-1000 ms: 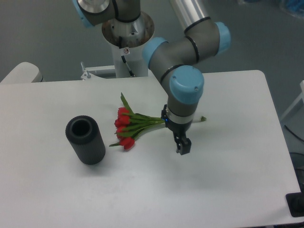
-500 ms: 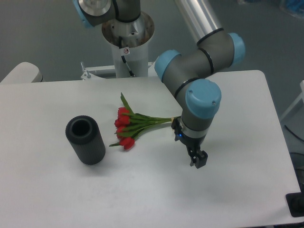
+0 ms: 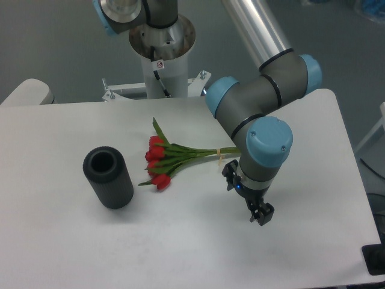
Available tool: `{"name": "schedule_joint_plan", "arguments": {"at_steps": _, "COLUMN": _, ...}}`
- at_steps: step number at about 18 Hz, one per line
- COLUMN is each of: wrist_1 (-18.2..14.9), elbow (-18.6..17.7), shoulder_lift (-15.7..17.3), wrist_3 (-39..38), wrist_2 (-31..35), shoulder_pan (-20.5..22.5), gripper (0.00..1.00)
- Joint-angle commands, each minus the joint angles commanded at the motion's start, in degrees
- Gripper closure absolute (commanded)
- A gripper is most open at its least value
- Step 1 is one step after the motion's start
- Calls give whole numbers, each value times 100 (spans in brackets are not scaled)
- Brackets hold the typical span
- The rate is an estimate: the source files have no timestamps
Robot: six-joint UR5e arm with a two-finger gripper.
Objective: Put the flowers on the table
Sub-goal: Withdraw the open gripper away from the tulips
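Observation:
The flowers [image 3: 165, 158], a small bunch of red tulips with green stems and a pale band, lie flat on the white table [image 3: 180, 241], heads to the left and stems running right under my arm. My gripper [image 3: 261, 215] hangs to the lower right of the stems, apart from them and empty. Its fingers are open.
A dark grey ribbed cylinder [image 3: 109, 178] stands upright left of the flowers. The arm's base column [image 3: 161, 45] is at the back edge. The table's right edge lies right of the gripper.
The gripper has moved right and toward the front of the table, away from the flowers. The flowers stay where they lay, and more of the stems now shows.

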Motion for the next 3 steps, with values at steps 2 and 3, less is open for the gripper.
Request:
{"name": "schedule_joint_plan", "arguments": {"at_steps": 2, "wrist_1": 0, "elbow": 0, "shoulder_lift": 0, "wrist_3": 0, "wrist_2": 0, "shoulder_pan": 0, "gripper": 0}}
{"name": "schedule_joint_plan", "arguments": {"at_steps": 3, "wrist_1": 0, "elbow": 0, "shoulder_lift": 0, "wrist_3": 0, "wrist_2": 0, "shoulder_pan": -9, "gripper": 0}}
